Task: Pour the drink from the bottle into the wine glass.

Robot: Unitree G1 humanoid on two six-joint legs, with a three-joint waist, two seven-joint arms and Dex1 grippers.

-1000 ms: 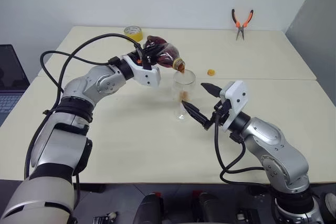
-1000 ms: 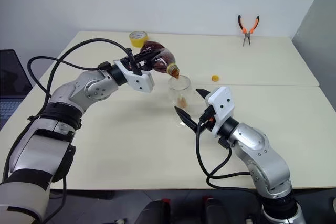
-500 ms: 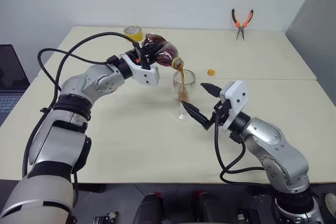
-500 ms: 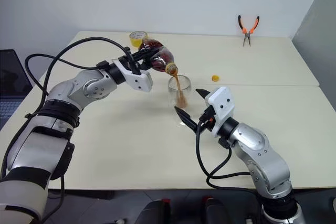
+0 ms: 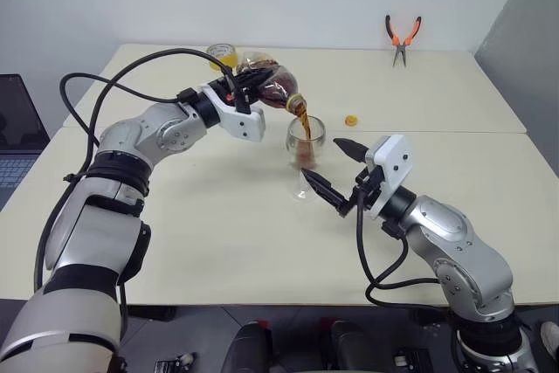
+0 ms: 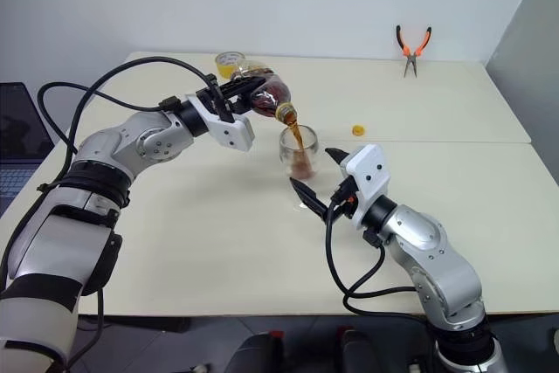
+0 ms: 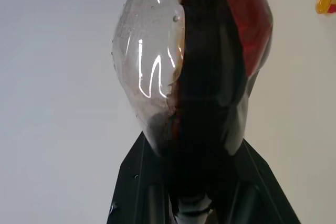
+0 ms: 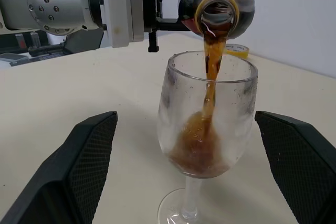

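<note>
My left gripper (image 5: 247, 91) is shut on the bottle (image 5: 272, 87), which is tipped with its open mouth over the wine glass (image 5: 306, 156). A dark brown stream of the drink (image 8: 209, 80) falls from the mouth into the bowl, where a brown pool (image 8: 199, 153) has gathered. The wine glass stands upright on the table. My right gripper (image 5: 336, 168) is open, its two fingers (image 8: 79, 171) standing on either side of the glass without touching it. In the left wrist view the bottle (image 7: 194, 77) sits between the black fingers, half full of dark liquid.
A small yellow cap (image 5: 351, 120) lies on the table right of the glass. A yellow tape roll (image 5: 223, 52) sits at the back behind the bottle. Orange-handled pliers (image 5: 402, 37) stand at the back edge of the table. A laptop (image 5: 17, 128) is at the far left.
The bottle has tipped a little further and its stream has grown from a trickle to a steady pour. The brown liquid in the glass has risen. My right gripper has stayed put.
</note>
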